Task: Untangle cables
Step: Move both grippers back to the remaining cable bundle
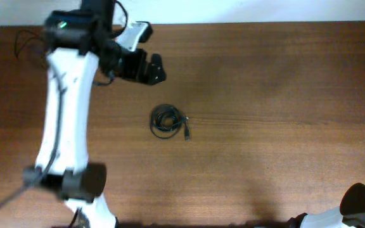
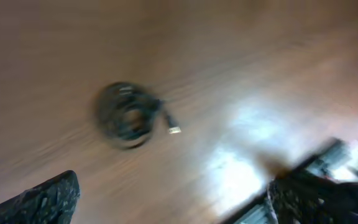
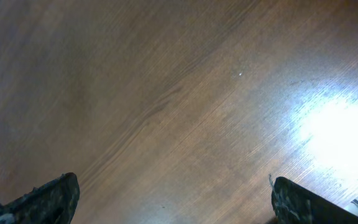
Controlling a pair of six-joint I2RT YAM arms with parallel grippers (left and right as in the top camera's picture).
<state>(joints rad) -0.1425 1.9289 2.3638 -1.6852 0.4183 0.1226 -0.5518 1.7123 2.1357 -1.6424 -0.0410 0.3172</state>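
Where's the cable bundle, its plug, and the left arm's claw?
cables point(image 1: 154, 122), overhead view, coil's left rim.
plug point(image 2: 174, 130), left wrist view, pale tip.
left gripper point(image 1: 158, 68), overhead view, between open fingertips.

The table point(image 1: 277, 88) is showing brown wood grain, smooth and throwing back glare. The cables point(image 1: 165, 120) are looking matt black; the left arm point(image 1: 65, 114) is gleaming in white plastic.

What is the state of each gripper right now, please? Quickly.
Left gripper: open, holding nothing; the cable coil lies apart from it.
Right gripper: open, holding nothing.
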